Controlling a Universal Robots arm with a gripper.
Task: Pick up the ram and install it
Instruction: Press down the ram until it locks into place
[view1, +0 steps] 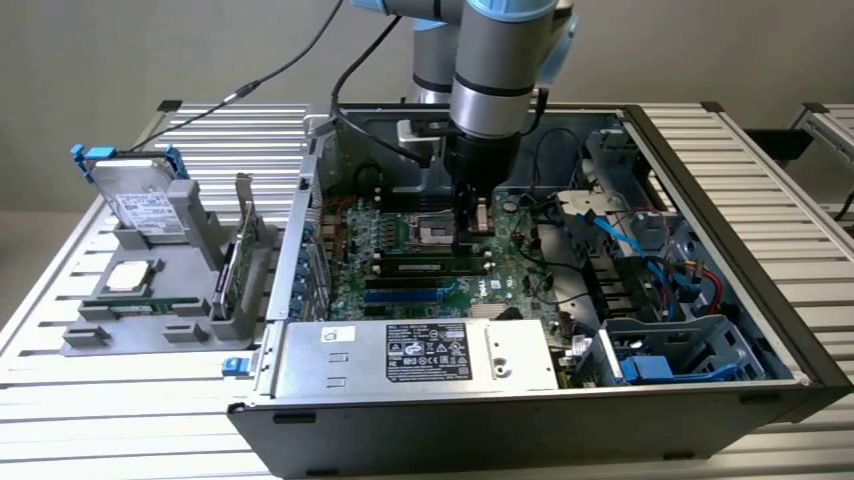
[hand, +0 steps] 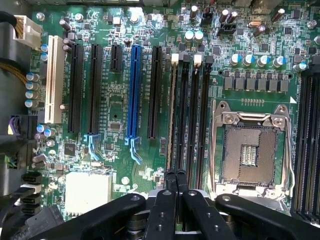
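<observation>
Ram (hand: 172, 110) seated edge-on in mobo memory slot, between black PCI slots and CPU socket (hand: 250, 150). Tool (hand: 175, 176) directly above ram's end, fingers pinched together, holding nothing. Arm (view1: 497, 80) reaching down into open PC case (view1: 747, 250) on bench.

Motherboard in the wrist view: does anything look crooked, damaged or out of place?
Nothing stands out. The ram runs straight, parallel to the neighbouring memory slots, with the shut gripper at its end. The processor socket is empty but looks undamaged.
</observation>
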